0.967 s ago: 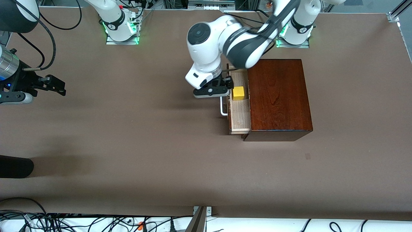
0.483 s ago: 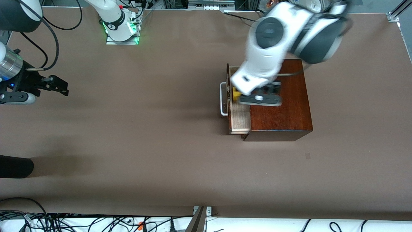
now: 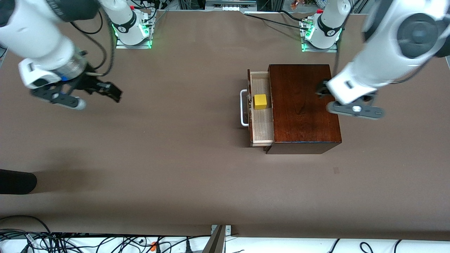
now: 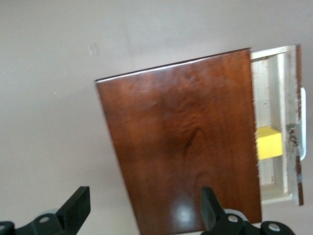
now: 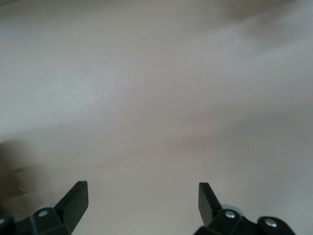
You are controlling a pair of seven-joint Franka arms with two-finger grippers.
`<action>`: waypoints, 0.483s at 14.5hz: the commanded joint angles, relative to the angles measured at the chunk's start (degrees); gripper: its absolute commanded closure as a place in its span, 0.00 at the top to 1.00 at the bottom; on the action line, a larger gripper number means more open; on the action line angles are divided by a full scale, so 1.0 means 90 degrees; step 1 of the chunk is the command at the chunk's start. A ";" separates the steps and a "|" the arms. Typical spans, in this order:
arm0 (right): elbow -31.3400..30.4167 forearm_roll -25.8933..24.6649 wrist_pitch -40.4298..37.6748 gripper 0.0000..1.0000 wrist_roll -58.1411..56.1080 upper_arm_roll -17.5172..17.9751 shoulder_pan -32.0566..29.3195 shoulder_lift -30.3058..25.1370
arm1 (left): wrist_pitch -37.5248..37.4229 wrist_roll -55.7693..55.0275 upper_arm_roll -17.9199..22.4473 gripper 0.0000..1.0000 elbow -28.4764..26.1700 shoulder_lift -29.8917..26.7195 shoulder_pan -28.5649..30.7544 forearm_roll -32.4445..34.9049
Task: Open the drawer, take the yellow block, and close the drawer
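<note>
The dark reddish-brown wooden box [image 3: 304, 105] stands toward the left arm's end of the table. Its drawer [image 3: 262, 123] is pulled partly out, showing the pale wood interior and the white handle [image 3: 242, 107]. The yellow block [image 3: 260, 101] lies in the drawer. My left gripper [image 3: 339, 102] is open and empty, up over the box's edge at the end away from the drawer. The left wrist view shows the gripper [image 4: 144, 200], the box [image 4: 186, 142], the drawer [image 4: 274, 98] and the block [image 4: 269, 143]. My right gripper [image 3: 109, 92] is open and empty over bare table [image 5: 142, 193].
The arm bases [image 3: 132, 31] [image 3: 321, 33] stand along the table's far edge. A black object [image 3: 17, 181] pokes in at the right arm's end, near the front camera. Cables [image 3: 70, 242] lie off the near edge.
My left gripper has swung away from the drawer handle, across the box top to its other end. The drawer stays open with the block inside. My right gripper has moved toward the table's middle.
</note>
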 commanded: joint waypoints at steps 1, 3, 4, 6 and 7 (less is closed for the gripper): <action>0.0133 0.0045 0.0002 1.00 0.1720 0.0124 0.0330 0.0235 | -0.0175 0.0926 0.0007 1.00 -0.0227 -0.0357 0.0522 -0.0309; 0.0280 0.0007 0.0022 1.00 0.3272 0.0144 0.1021 0.0508 | -0.0011 0.1377 0.0580 1.00 -0.0625 -0.0698 0.0359 -0.0456; 0.0329 -0.0042 0.0148 1.00 0.4188 0.0144 0.1421 0.0606 | 0.0329 0.1465 0.0922 1.00 -0.1015 -0.0971 0.0106 -0.0524; 0.0630 -0.0033 0.0382 1.00 0.6179 0.0144 0.2019 0.0996 | 0.1071 0.1573 0.1120 1.00 -0.1825 -0.1440 0.0045 -0.0534; 0.0903 -0.0033 0.0470 1.00 0.7195 0.0144 0.2234 0.1259 | 0.1384 0.1564 0.1121 1.00 -0.2216 -0.1674 0.0045 -0.0524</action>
